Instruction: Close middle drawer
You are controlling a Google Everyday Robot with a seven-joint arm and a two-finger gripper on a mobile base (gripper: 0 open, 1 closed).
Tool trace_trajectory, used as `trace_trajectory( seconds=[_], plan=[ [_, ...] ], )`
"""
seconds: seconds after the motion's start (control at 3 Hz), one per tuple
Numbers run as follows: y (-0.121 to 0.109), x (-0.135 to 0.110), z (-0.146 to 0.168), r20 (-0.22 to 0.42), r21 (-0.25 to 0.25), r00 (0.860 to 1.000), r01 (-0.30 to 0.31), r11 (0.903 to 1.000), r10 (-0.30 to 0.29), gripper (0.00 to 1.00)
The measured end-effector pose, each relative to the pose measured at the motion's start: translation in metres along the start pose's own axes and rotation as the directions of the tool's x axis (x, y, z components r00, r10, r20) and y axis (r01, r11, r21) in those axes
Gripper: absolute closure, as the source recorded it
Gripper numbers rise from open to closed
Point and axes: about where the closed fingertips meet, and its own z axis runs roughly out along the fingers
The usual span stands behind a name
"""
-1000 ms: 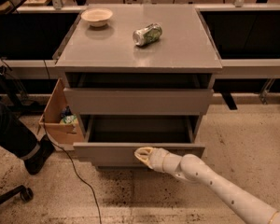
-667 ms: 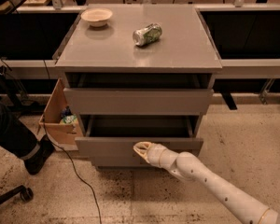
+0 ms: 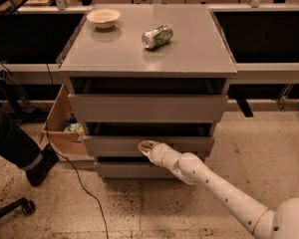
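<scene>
The middle drawer (image 3: 114, 146) is the grey handleless front panel below the taller top drawer front (image 3: 147, 108) of the grey cabinet. It stands only slightly proud of the cabinet, with a narrow dark gap above it. My gripper (image 3: 147, 147) is at the end of the white arm that comes in from the lower right. Its tip presses against the middle of that drawer's front panel. The drawer's inside is hidden.
A bowl (image 3: 103, 18) and a lying can (image 3: 157, 36) sit on the cabinet top (image 3: 189, 54). The small bottom drawer front (image 3: 124, 171) is below. An open cardboard box (image 3: 62, 128), a cable (image 3: 79, 183), a person's leg (image 3: 15, 146) and a chair wheel (image 3: 26, 206) are at left.
The middle drawer has slid in from well open to nearly flush. My gripper has moved forward with it, staying on its front panel.
</scene>
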Motion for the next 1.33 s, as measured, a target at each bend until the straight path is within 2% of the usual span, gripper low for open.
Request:
trace_trajectory(
  seconds=[0.33, 0.67, 1.0, 1.33],
  plan=[
    [-0.004, -0.005, 0.007, 0.02, 0.004, 1.0, 0.006, 1.0, -0.006, 1.0],
    [0.009, -0.008, -0.007, 0.058, -0.042, 0.997, -0.043, 0.9982, 0.045, 1.0],
    [0.024, -0.019, -0.038, 0.098, -0.096, 0.992, -0.064, 0.9933, 0.073, 1.0],
    [0.04, -0.026, -0.074, 0.101, -0.155, 0.991, -0.07, 0.9854, 0.087, 1.0]
  ],
)
